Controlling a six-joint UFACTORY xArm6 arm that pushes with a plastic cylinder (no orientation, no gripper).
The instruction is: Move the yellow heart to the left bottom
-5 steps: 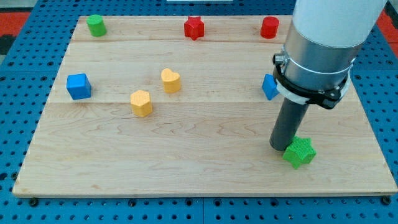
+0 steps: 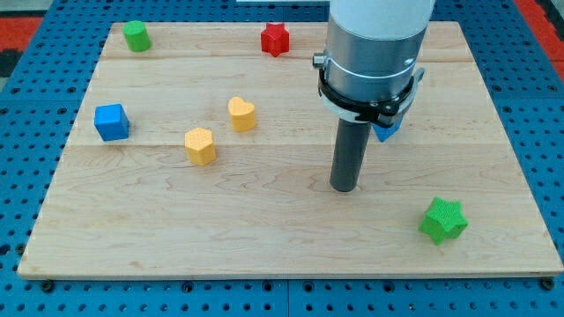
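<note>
The yellow heart point(image 2: 241, 114) lies left of the board's centre, with a second yellow block point(image 2: 200, 145) of hexagonal shape just below and left of it. My tip point(image 2: 344, 187) rests on the wooden board point(image 2: 176, 220) right of centre, well to the right of the heart and a little lower, touching no block. The heart and the second yellow block stand apart.
A blue cube point(image 2: 111, 121) sits at the left. A green cylinder point(image 2: 136, 35) is at the top left and a red star point(image 2: 275, 39) at the top middle. A green star point(image 2: 442, 220) lies at the bottom right. A blue block point(image 2: 385, 133) is mostly hidden behind the arm.
My tip has moved left and slightly up, away from the green star. The green star has shifted a little to the right. The arm now hides the red block at the top right.
</note>
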